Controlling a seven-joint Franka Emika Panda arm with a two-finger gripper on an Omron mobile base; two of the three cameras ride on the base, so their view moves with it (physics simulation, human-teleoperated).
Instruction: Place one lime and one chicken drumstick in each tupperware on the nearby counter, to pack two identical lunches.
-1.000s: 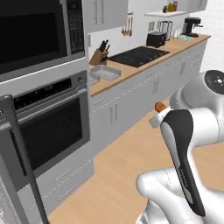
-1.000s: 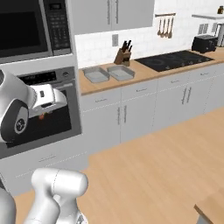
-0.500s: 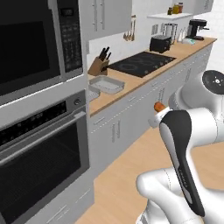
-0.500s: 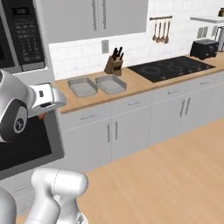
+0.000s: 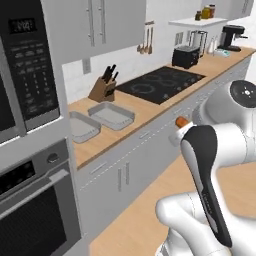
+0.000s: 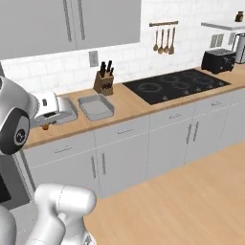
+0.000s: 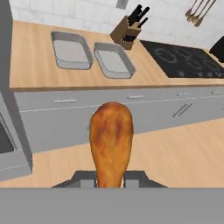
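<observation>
While the gripper (image 7: 109,178) clamps a chicken drumstick (image 7: 110,142) by its narrow end, two tupperwares (image 7: 71,50) (image 7: 113,60) sit at 11 and 12 o'clock. They lie side by side on the counter (image 7: 30,70), beside a knife block (image 7: 127,31).

We find almost nothing we can read. The microwave (image 5: 31,65) in the left base view carries a small display and a keypad with rows of marks, but they are too blurred for us to make out. The oven (image 5: 35,200) control panel below shows faint marks, equally unreadable to us.
</observation>
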